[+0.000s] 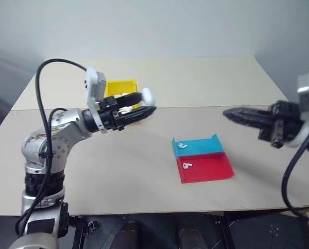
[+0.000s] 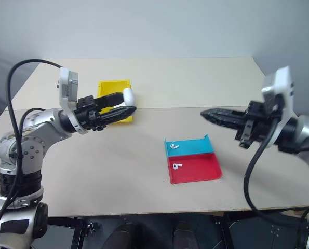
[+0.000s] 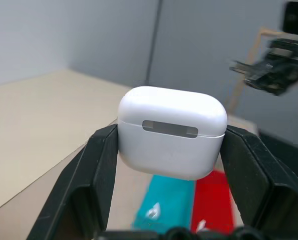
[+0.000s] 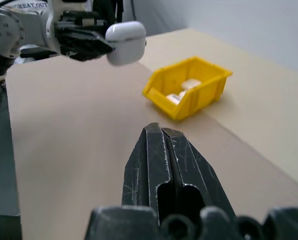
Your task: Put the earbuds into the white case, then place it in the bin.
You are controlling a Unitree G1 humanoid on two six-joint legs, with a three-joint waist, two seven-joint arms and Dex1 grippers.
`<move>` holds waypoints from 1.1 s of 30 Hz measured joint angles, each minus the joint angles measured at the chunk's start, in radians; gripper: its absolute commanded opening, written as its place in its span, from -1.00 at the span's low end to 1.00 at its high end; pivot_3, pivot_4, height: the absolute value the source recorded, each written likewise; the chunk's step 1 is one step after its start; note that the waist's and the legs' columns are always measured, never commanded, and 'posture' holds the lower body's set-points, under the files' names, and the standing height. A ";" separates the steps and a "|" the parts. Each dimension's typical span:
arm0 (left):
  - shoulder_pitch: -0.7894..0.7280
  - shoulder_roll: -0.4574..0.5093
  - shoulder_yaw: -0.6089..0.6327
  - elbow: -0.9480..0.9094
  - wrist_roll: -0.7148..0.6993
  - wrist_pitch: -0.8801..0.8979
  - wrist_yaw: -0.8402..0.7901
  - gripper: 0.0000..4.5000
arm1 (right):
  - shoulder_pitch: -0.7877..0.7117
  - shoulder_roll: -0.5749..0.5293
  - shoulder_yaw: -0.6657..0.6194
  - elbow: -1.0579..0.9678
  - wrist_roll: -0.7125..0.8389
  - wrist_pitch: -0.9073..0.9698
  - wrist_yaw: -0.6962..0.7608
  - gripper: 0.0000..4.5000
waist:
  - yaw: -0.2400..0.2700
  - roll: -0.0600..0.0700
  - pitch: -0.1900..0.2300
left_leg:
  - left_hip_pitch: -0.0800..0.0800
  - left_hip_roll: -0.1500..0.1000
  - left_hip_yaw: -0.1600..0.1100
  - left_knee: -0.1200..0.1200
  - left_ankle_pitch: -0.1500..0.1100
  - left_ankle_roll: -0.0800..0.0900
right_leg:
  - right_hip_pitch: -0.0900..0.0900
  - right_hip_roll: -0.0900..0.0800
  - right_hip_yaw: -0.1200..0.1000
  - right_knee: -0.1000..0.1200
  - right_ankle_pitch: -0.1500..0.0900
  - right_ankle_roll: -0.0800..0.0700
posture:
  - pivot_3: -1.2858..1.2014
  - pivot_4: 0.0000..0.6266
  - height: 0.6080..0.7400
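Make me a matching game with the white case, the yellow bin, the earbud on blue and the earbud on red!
Things:
1. white case
2. yellow bin
3. earbud in the cyan half of the tray
4. earbud in the red half

Places:
A. nearer the table's front edge
B. held above the table by the left end effector
C. on the table with white things inside
D. on the tray half nearer the bin

Pairs: 1-B, 2-C, 3-D, 4-A
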 measured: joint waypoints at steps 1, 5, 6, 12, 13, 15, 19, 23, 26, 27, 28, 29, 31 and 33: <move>-0.008 -0.015 -0.004 0.031 0.054 -0.023 0.060 0.26 | 0.007 0.013 -0.001 -0.016 0.018 0.002 -0.031 -0.98 | 0.001 0.000 0.000 | 0.000 0.000 0.000 0.000 0.000 0.000 | 0.000 0.000 0.000 0.000 0.000 0.000 | 0.03 -0.52 1.00; -0.108 -0.155 -0.042 0.198 0.272 -0.118 0.345 0.26 | 0.009 0.042 0.003 -0.044 0.059 0.002 -0.096 -0.98 | 0.023 -0.002 0.000 | 0.000 -0.001 -0.001 0.001 0.000 0.000 | 0.001 0.000 -0.002 -0.001 0.000 0.000 | 0.03 -0.52 1.00; -0.148 -0.188 -0.060 0.262 0.325 -0.131 0.418 0.26 | 0.010 0.044 0.007 -0.049 0.064 0.002 -0.108 -0.98 | 0.027 -0.003 0.001 | -0.001 -0.001 -0.001 0.001 0.000 0.000 | 0.001 0.000 -0.002 0.000 0.001 0.001 | 0.03 -0.52 1.00; -0.386 -0.296 -0.074 0.761 0.511 -0.306 0.620 0.26 | 0.003 0.047 0.036 -0.053 0.066 0.000 -0.141 -0.98 | 0.023 -0.003 0.001 | -0.005 -0.002 0.000 0.000 0.000 0.000 | -0.002 -0.001 -0.002 -0.001 0.001 0.002 | 0.03 -0.52 1.00; -0.420 -0.309 -0.075 0.847 0.529 -0.342 0.627 0.26 | 0.001 0.047 0.038 -0.053 0.066 -0.001 -0.142 -0.98 | 0.022 -0.003 0.001 | -0.005 -0.002 0.000 0.000 0.000 0.000 | -0.002 -0.001 -0.002 -0.001 0.001 0.002 | 0.03 -0.52 1.00; -0.460 -0.322 -0.084 0.962 0.563 -0.397 0.639 0.42 | -0.004 0.047 0.040 -0.053 0.067 -0.005 -0.145 -0.99 | 0.020 -0.003 0.001 | -0.006 -0.003 0.000 0.000 0.000 0.000 | -0.002 -0.002 -0.002 -0.001 0.001 0.002 | 0.03 -0.52 1.00; -0.484 -0.325 -0.085 1.078 0.602 -0.449 0.653 0.93 | -0.004 0.047 0.040 -0.054 0.069 -0.007 -0.159 -1.00 | 0.014 -0.003 0.001 | -0.006 -0.003 0.000 0.000 0.000 0.000 | -0.003 -0.002 -0.002 -0.001 0.001 0.002 | 0.03 -0.52 1.00; -0.436 -0.301 -0.080 0.974 0.594 -0.447 0.601 0.98 | 0.002 0.056 0.035 -0.067 0.085 -0.021 -0.185 -1.00 | 0.010 -0.003 0.001 | -0.006 -0.003 -0.001 0.000 0.000 0.000 | -0.003 -0.002 -0.002 0.000 0.001 0.002 | 0.03 -0.52 1.00; -0.318 -0.240 -0.064 0.751 0.542 -0.432 0.474 0.98 | -0.001 0.078 0.033 -0.072 0.088 -0.046 -0.204 -1.00 | -0.003 -0.003 0.001 | -0.006 -0.002 0.000 -0.001 0.000 -0.001 | -0.004 -0.002 -0.001 0.000 0.001 0.002 | 0.03 -0.52 1.00; -0.279 -0.220 -0.058 0.675 0.522 -0.414 0.439 0.98 | -0.004 0.087 0.037 -0.071 0.084 -0.056 -0.210 -1.00 | -0.005 -0.003 0.000 | -0.006 -0.002 0.000 -0.001 0.000 -0.001 | -0.004 -0.002 -0.001 0.000 0.001 0.002 | 0.03 -0.52 1.00; -0.230 -0.195 -0.051 0.585 0.494 -0.389 0.399 0.98 | -0.006 0.100 0.042 -0.068 0.075 -0.071 -0.218 -1.00 | -0.008 -0.003 0.000 | -0.005 -0.002 0.000 -0.001 0.000 -0.001 | -0.004 -0.002 -0.001 0.001 0.001 0.002 | 0.03 -0.52 1.00; -0.182 -0.167 -0.045 0.504 0.469 -0.367 0.362 0.98 | -0.010 0.112 0.053 -0.063 0.057 -0.082 -0.229 -1.00 | -0.009 -0.002 0.000 | -0.005 -0.002 0.000 -0.001 0.000 -0.001 | -0.004 -0.002 -0.001 0.001 0.001 0.002 | 0.03 -0.52 1.00; -0.067 -0.097 -0.040 0.333 0.440 -0.349 0.293 0.98 | -0.010 0.130 0.094 -0.048 -0.001 -0.111 -0.251 -1.00 | -0.011 -0.002 0.000 | -0.004 -0.001 0.000 -0.001 0.001 -0.001 | -0.004 -0.002 0.000 0.002 0.001 0.002 | 0.03 -0.52 1.00; 0.073 -0.025 -0.019 0.166 0.404 -0.330 0.225 0.98 | 0.008 0.138 0.149 -0.020 -0.089 -0.159 -0.248 -1.00 | -0.013 -0.002 0.000 | -0.003 -0.001 0.000 -0.001 0.000 -0.001 | -0.003 -0.002 0.000 0.002 0.001 0.002 | 0.03 -0.52 1.00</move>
